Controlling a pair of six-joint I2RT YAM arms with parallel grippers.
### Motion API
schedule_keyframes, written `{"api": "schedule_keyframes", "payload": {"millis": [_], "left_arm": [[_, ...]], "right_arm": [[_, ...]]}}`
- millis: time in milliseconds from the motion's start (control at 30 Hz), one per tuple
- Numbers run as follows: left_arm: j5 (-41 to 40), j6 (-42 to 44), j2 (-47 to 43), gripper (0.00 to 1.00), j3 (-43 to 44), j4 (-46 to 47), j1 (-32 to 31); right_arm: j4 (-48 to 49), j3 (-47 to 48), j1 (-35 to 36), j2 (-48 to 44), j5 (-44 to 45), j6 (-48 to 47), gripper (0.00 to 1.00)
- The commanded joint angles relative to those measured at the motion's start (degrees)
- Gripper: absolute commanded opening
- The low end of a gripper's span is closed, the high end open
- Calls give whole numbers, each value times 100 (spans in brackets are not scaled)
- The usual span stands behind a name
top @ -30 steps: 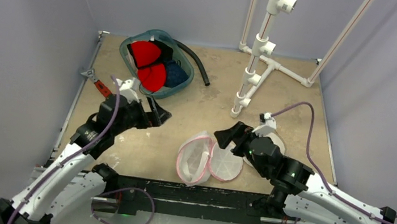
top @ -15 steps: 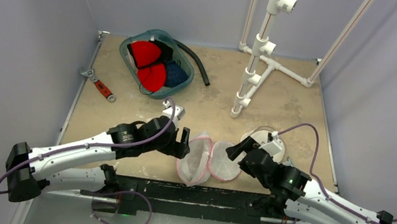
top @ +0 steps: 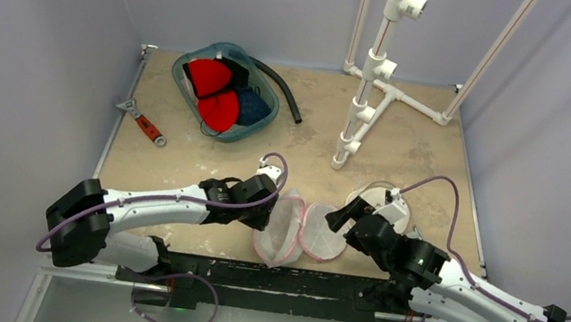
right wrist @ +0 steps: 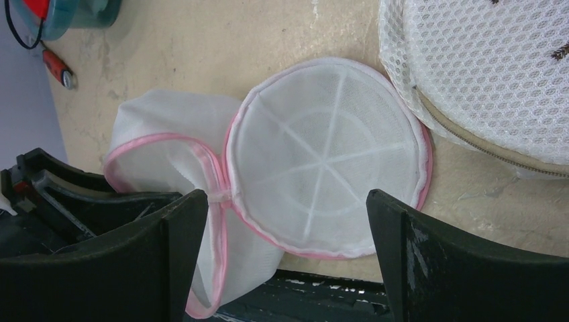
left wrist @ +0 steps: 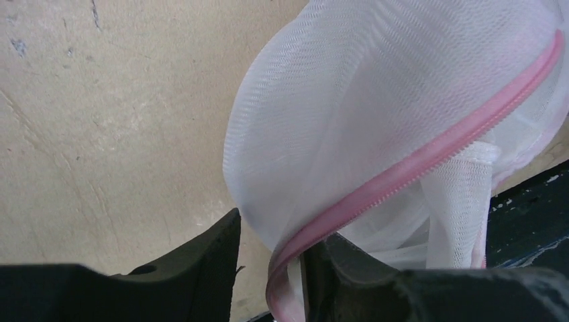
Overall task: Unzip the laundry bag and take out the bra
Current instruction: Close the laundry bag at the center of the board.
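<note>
The laundry bag (top: 280, 230) is white mesh with a pink zipper rim. It lies unzipped in two halves at the table's near edge. My left gripper (top: 266, 208) is at the left half. In the left wrist view the pink rim (left wrist: 429, 157) runs between the fingers of the left gripper (left wrist: 272, 231). The rim rests against the right finger, with a gap to the left finger. My right gripper (top: 341, 215) hovers wide open over the round right half (right wrist: 329, 157), holding nothing. No bra shows inside the bag. Red bra cups (top: 212, 78) lie in the teal basket.
The teal basket (top: 271, 114) stands at the back left, with a black hose (top: 283, 88) beside it. A red-handled wrench (top: 143, 121) lies near the left edge. A white pipe stand (top: 370, 81) rises at the back. A second honeycomb-mesh bag (right wrist: 483, 74) lies just right of the pink one.
My left arm swung from beside the basket down to the bag's left half, and its jaws narrowed around the pink rim. The right gripper shifted slightly towards the near edge and stayed open.
</note>
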Motion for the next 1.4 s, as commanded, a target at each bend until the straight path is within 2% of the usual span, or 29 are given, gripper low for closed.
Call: {"api": "schedule_keyframes", "payload": {"millis": [0,100,200,433,667,1000,1167,1367], "left_arm": [[-474,-209,-105,29,61,389,6],[-894,-440,-156,11,99,236,121],[-1234,-730,-217,0,99,18,351],[-1612,-882,-411,0,143,-221,766],[-1611,-944,-473,2,94,-265,931],[-1523,-1073,-800,10,4,-357,931],[-1497,-1070,-948,11,-35,-372,934],[-1449,-1121,-904,10,-80,-328,932]], "right_arm": [[78,255,-13,100,48,-190,92],[218,196,-11,138,97,-219,93],[485,83,-16,248,54,-246,94],[1212,-71,-122,832,-116,-476,95],[1787,-260,-769,1351,-700,-957,92],[2602,-906,-943,1641,-1260,-1082,79],[2762,-1076,-946,1760,-1386,-1051,74],[3076,-1265,-944,2013,-1572,-963,61]]}}
